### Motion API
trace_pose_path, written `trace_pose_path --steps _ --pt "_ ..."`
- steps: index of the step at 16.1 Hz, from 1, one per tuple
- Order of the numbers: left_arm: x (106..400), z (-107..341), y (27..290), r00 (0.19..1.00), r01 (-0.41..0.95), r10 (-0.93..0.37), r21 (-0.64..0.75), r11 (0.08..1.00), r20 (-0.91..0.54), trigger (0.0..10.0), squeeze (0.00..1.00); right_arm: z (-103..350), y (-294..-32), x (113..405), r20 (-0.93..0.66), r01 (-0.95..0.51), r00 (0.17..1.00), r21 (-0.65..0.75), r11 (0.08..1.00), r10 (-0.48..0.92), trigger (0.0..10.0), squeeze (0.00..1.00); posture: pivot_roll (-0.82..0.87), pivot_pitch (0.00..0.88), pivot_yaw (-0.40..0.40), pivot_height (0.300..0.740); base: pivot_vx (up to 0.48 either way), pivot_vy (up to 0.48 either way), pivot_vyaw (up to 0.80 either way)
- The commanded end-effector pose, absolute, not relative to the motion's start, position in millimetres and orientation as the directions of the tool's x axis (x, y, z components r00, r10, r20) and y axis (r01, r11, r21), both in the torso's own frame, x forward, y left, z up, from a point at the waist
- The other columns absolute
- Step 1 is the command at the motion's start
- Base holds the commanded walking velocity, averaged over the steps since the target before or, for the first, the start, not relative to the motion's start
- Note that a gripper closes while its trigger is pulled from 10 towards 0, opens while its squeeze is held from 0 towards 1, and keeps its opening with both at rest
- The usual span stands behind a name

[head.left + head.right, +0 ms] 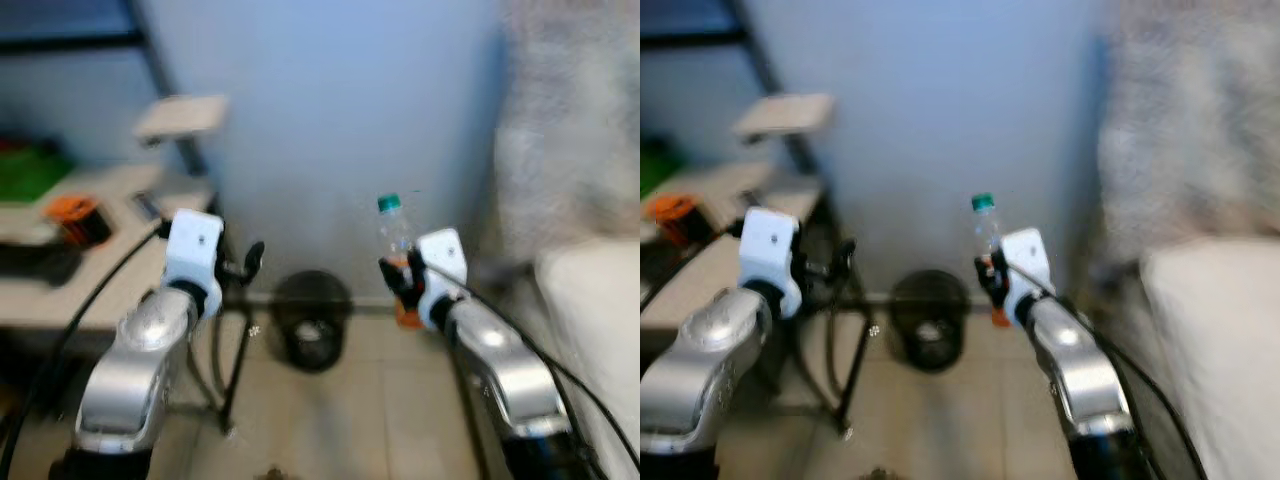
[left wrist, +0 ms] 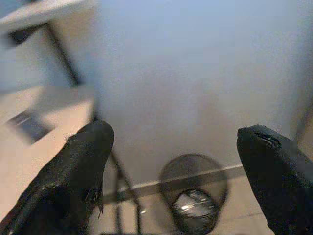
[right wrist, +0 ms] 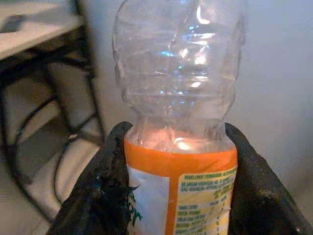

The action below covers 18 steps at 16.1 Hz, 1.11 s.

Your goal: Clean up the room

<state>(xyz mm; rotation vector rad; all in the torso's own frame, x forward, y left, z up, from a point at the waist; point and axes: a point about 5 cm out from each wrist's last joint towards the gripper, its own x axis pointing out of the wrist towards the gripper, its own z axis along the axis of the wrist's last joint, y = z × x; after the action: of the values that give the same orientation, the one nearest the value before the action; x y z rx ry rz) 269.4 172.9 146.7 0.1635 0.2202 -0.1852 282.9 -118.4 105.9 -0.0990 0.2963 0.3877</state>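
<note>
My right gripper (image 1: 401, 275) is shut on a clear plastic bottle (image 1: 396, 232) with a green cap and an orange label, held upright above the floor. In the right wrist view both black fingers (image 3: 105, 181) press the bottle (image 3: 178, 98) at its orange label. A black mesh waste bin (image 1: 312, 320) stands on the floor against the pale wall, below and to the left of the bottle; something crumpled lies inside it (image 2: 194, 204). My left gripper (image 1: 250, 262) is raised left of the bin and stands open, its fingers (image 2: 73, 171) wide apart with nothing between them.
A desk (image 1: 110, 250) on black legs stands at the left, carrying an orange object (image 1: 75, 215) and dark items. Cables hang beside the desk legs. A white bed or cushion edge (image 1: 590, 300) rises at the right. Pale tiles cover the floor (image 1: 380, 420).
</note>
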Motion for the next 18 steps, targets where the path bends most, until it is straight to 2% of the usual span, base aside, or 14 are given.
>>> trace_pose_path --steps 1,18 --pt "270.9 148.9 175.7 0.962 0.191 -0.155 0.149 0.970 -0.227 10.0 0.00 110.2 -112.7 283.0 -0.284 -0.412 0.878 -0.041 0.910 0.385 10.0 0.00 -0.01 0.000 0.094 0.740 0.382 0.000 0.00" --pt "265.6 137.5 167.9 0.940 0.253 -0.210 0.136 0.958 -0.270 10.0 0.00 99.8 -116.1 280.1 -0.348 -0.419 0.857 -0.042 0.907 0.380 10.0 0.00 -0.01 0.000 0.091 0.740 0.374 0.000 0.00"
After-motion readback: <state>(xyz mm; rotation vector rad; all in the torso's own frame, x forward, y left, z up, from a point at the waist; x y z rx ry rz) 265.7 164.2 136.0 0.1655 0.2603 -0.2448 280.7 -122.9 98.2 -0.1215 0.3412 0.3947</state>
